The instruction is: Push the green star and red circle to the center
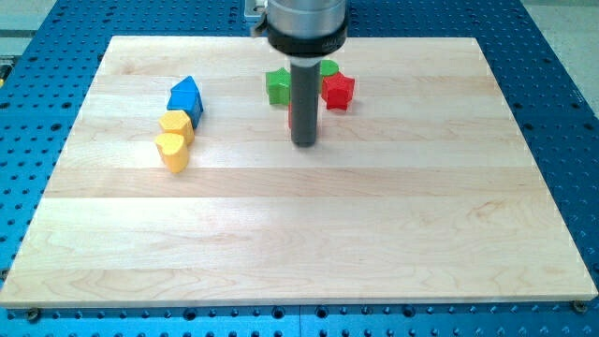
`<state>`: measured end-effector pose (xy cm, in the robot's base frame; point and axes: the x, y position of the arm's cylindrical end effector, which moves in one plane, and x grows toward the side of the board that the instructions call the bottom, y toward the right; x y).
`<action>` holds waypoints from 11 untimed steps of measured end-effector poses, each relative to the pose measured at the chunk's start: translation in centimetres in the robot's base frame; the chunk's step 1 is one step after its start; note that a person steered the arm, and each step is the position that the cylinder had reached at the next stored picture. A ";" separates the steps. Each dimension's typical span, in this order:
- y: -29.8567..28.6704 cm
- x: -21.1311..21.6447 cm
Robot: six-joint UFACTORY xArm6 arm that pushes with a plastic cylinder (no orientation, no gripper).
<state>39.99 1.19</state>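
- There is no pincer to see, so whether one is open or closed cannot be told; the arm ends in a dark rod whose tip rests on the table.
- The green star sits at about 11 o'clock from the tip, close by.
- A sliver of red, likely the red circle, hides behind the rod, touching it, probably because it is being pushed toward centre.
- A red star and another green block lie at 1 o'clock.
- The blue block and two yellow blocks sit well apart at 9 o'clock, out of the way.
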 end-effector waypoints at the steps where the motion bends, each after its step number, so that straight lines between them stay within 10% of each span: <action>1: 0.0 0.0; 7: -8.2 -4.8; 11: -3.2 -8.5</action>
<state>31.51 -2.02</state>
